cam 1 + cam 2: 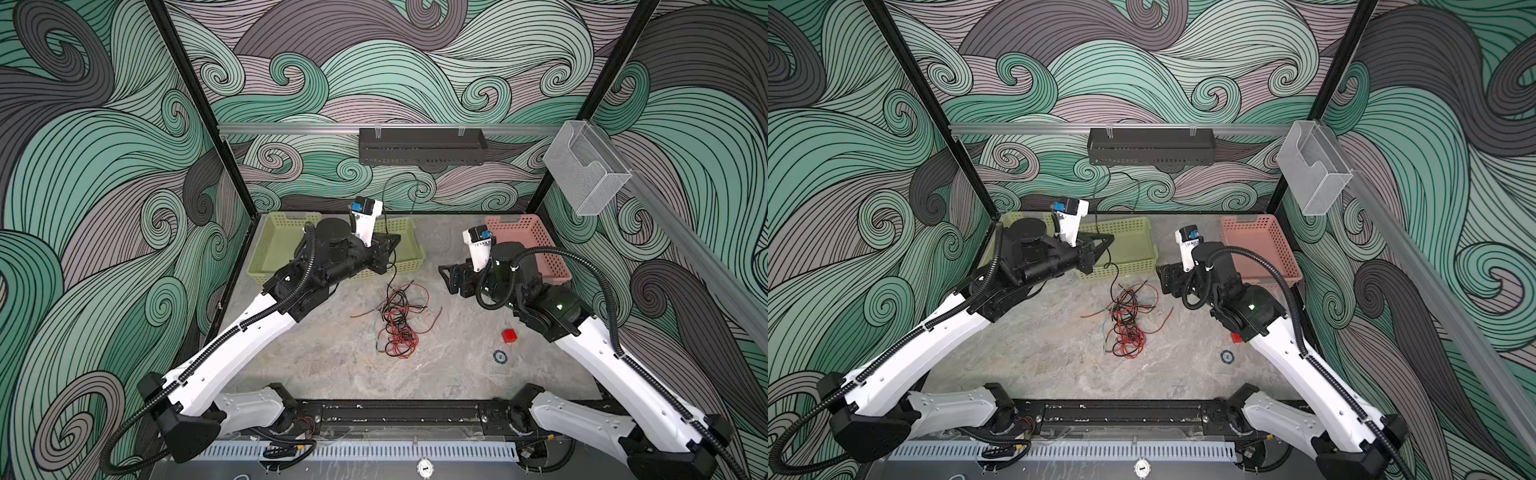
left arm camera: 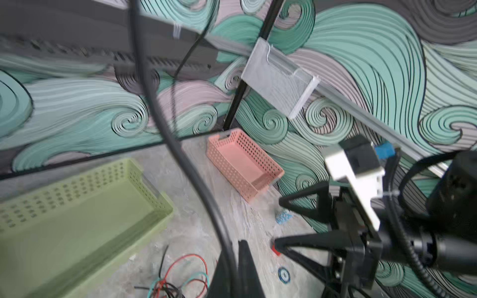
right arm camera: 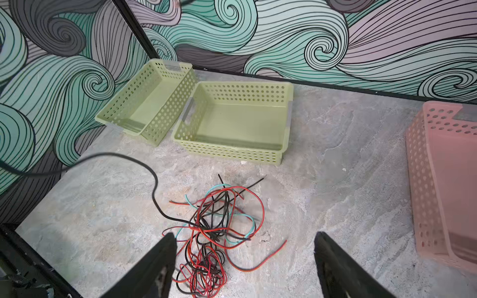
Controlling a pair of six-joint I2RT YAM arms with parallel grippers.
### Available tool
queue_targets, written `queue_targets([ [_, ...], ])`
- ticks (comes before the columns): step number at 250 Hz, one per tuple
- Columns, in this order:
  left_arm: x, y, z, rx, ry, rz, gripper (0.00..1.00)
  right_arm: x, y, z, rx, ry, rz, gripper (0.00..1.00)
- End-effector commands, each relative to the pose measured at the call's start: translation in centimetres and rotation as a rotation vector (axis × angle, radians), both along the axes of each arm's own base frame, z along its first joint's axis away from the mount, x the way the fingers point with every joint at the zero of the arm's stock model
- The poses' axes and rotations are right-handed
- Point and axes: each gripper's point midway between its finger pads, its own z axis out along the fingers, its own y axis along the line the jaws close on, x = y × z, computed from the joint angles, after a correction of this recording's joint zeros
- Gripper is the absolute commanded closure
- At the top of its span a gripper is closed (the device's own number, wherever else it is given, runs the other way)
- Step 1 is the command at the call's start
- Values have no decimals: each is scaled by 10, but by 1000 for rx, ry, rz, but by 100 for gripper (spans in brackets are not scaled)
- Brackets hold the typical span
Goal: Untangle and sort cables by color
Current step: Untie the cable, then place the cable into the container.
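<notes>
- Two robot arms: the left arm (image 1: 232,353) and the right arm (image 1: 615,374) have long, smooth white shells dotted with small holes, and bulky black joints.
- A ribbed black hose (image 1: 598,266) runs along each arm.
- A white camera housing (image 1: 365,220) with a blue part sits at each wrist.
- A small green light (image 1: 560,307) glows on the right arm.
- The right end effector (image 3: 244,236) has black, wedge-shaped fingers (image 3: 160,260).

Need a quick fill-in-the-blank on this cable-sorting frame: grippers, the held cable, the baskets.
1. The cable pinched by the left gripper is ___ in color.
2. The right gripper has its jaws ___.
3. The tangle rests on the ___, not in a basket.
4. The green baskets number ___.
Missing words: black; open; table; two.
</notes>
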Motion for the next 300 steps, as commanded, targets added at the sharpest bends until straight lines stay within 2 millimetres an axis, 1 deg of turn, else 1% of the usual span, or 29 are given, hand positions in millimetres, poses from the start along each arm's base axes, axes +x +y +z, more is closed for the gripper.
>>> queue_targets([
  [1,5,19,66,-20,-144,65,100,6,-6,6,39,-34,-53,17],
  [40,5,18,115,-44,-232,60,100,8,-15,1,35,-39,-94,16],
  [57,4,18,135,-56,-268,52,100,9,-16,-2,43,-33,-97,15],
  [80,6,17,154,-51,-306,56,100,8,-16,-4,47,-28,-94,15],
  [88,4,20,160,-48,-325,64,100,8,-16,-6,45,-25,-97,15],
  [90,11,16,155,-36,-316,66,100,8,-16,-7,44,-24,-97,15],
  [92,13,14,153,-29,-312,66,100,8,-17,-8,43,-23,-98,15],
  [109,27,13,145,0,-299,89,100,7,-18,-12,43,-18,-102,15],
  [134,49,10,123,40,-261,110,100,5,-20,-18,40,-9,-100,15],
  [182,96,8,72,49,-170,149,100,3,-22,-30,33,16,-97,15],
  [234,146,10,9,33,-66,244,100,2,-22,-45,24,41,-97,15],
  [256,162,9,-21,67,-37,270,100,1,-22,-51,22,54,-91,14],
  [300,188,7,-81,149,37,316,100,1,-22,-63,12,78,-89,14],
])
